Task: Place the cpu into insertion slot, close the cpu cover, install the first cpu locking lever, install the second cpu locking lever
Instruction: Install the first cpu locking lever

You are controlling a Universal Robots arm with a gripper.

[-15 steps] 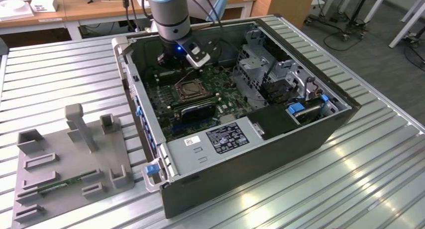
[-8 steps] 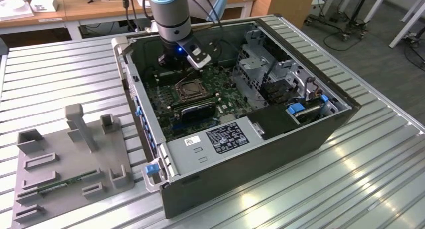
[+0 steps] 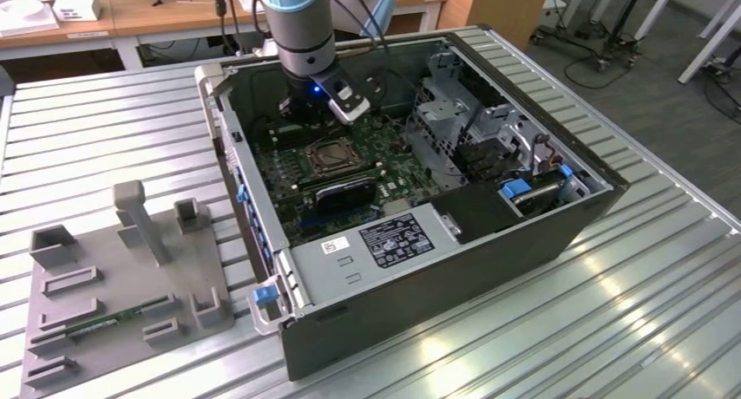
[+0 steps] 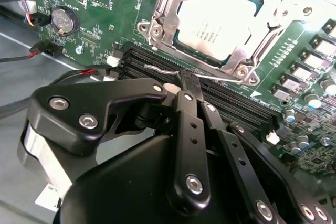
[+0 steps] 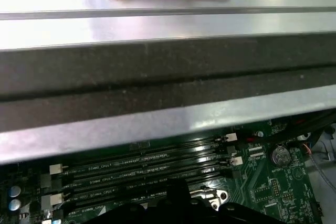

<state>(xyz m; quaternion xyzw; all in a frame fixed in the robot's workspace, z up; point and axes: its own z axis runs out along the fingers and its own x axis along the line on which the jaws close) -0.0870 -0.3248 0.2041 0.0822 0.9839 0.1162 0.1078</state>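
Note:
The cpu point(image 4: 220, 17) lies flat in the insertion slot point(image 3: 330, 156), its pale metal top facing up. Over its edges rests the silvery cpu cover point(image 4: 160, 17), lowered flat. A thin wire locking lever point(image 4: 157, 69) runs along the socket side nearest my gripper point(image 4: 185, 80). The black fingers are shut, with their tips right at this wire; whether they pinch it or only touch it I cannot tell. In the exterior view the gripper point(image 3: 315, 121) hangs inside the open computer case, just behind the socket. A corner of the socket's metal rim point(image 5: 212, 198) shows in the first wrist view.
Long black memory slots point(image 4: 236, 103) lie between the gripper and the socket. A coin battery point(image 4: 64, 20) and red and black wires sit nearby. The drive cage point(image 3: 446, 113) and power supply point(image 3: 383, 238) crowd the case. A grey fixture point(image 3: 127, 277) stands on the slatted table.

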